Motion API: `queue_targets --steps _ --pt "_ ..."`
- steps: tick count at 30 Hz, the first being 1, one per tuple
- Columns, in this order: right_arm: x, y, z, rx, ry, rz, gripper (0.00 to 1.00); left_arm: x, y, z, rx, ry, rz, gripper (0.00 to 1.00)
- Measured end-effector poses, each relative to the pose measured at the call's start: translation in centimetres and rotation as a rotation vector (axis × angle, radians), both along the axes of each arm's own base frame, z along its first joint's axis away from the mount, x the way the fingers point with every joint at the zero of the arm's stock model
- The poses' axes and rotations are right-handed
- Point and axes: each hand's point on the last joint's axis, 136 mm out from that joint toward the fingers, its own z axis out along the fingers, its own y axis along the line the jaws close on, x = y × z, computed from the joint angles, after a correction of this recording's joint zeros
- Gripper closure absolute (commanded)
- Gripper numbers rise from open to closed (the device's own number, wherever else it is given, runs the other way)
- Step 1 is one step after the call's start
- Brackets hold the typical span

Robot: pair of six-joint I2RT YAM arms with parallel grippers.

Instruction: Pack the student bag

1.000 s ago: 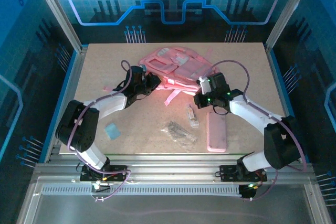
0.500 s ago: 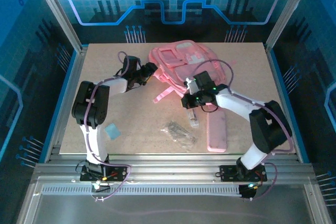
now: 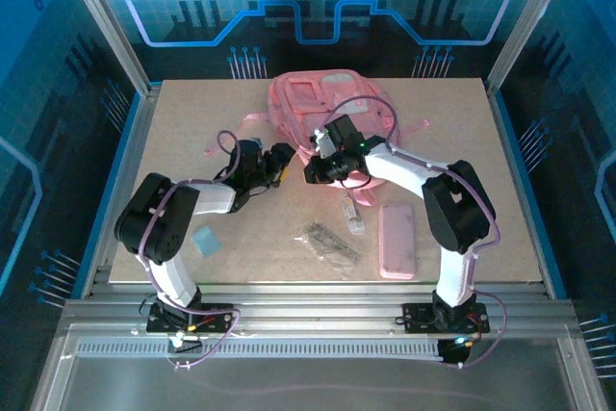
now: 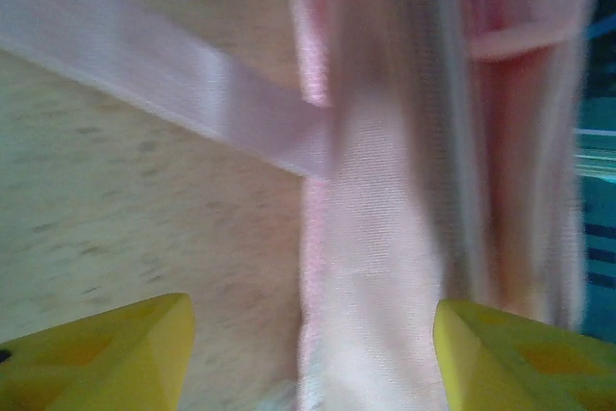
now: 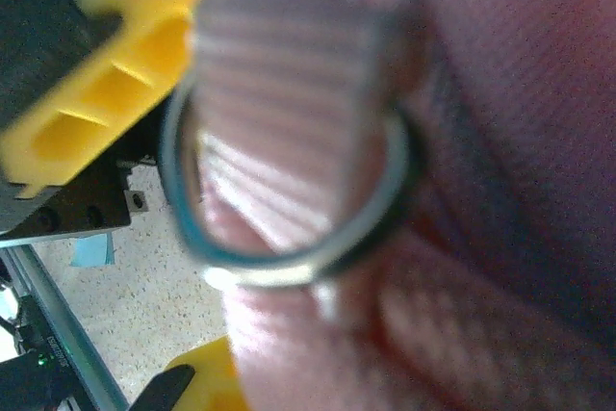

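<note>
The student bag [image 3: 332, 103], a large pink backpack, lies at the back middle of the table. My right gripper [image 3: 313, 170] is at the bag's near left edge, shut on its pink fabric [image 5: 318, 353] just below a metal ring [image 5: 289, 267] threaded with a strap. My left gripper [image 3: 280, 158] sits close beside it on the left. Its yellow fingers [image 4: 106, 353] stand wide open, with a pale pink strap [image 4: 371, 315] of the bag lying loose between them on the tabletop.
A flat pink pencil case [image 3: 397, 240] lies front right. A clear plastic packet [image 3: 329, 244] and a small clear item [image 3: 353, 215] lie in the front middle. A blue square [image 3: 204, 240] rests front left. A loose strap end [image 3: 226, 139] trails to the left of the bag.
My left gripper has opened and let go of the bag. My right gripper, still shut, has swung left across the bag, and the bag has shifted toward the back.
</note>
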Motion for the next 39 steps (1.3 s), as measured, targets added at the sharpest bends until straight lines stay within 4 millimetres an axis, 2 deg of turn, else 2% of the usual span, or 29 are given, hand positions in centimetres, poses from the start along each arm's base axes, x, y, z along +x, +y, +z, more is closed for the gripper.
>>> queue_targets --steps 2,5,10,12,13,14,21,27,32,39 --pt "-0.2 0.1 0.0 0.000 0.008 -0.005 1.00 0.9 -0.9 0.0 -0.044 -0.034 0.005 0.34" --pt "-0.2 0.0 -0.1 -0.007 0.015 -0.025 1.00 2.0 -2.2 -0.9 -0.107 -0.060 0.007 0.38" --pt "-0.4 -0.7 -1.0 -0.036 0.031 -0.054 1.00 2.6 -4.0 -1.1 -0.152 -0.084 -0.005 0.52" --pt "-0.4 -0.7 -1.0 -0.035 0.033 -0.057 1.00 2.7 -4.1 -0.9 -0.152 -0.093 0.000 0.71" --pt "-0.4 -0.7 -1.0 -0.034 0.033 -0.057 1.00 2.7 -4.1 -0.8 -0.151 -0.097 0.003 0.89" --pt "-0.4 -0.7 -1.1 -0.033 0.034 -0.058 1.00 2.7 -4.1 -0.6 -0.149 -0.105 0.000 1.00" --pt "-0.9 -1.0 -1.2 -0.040 0.040 -0.059 1.00 2.6 -4.3 -0.2 -0.129 -0.127 -0.009 1.00" --pt "-3.2 -3.3 -0.8 -0.110 0.084 -0.044 1.00 2.3 -4.0 0.5 -0.088 -0.132 -0.047 1.00" --pt "-5.1 -7.3 -0.8 -0.174 0.151 -0.055 1.00 2.3 -3.0 0.6 -0.023 -0.114 -0.067 1.00" --pt "-4.5 -13.1 0.5 -0.234 0.152 -0.112 1.00 2.7 -2.8 1.2 0.013 -0.107 -0.119 1.00"
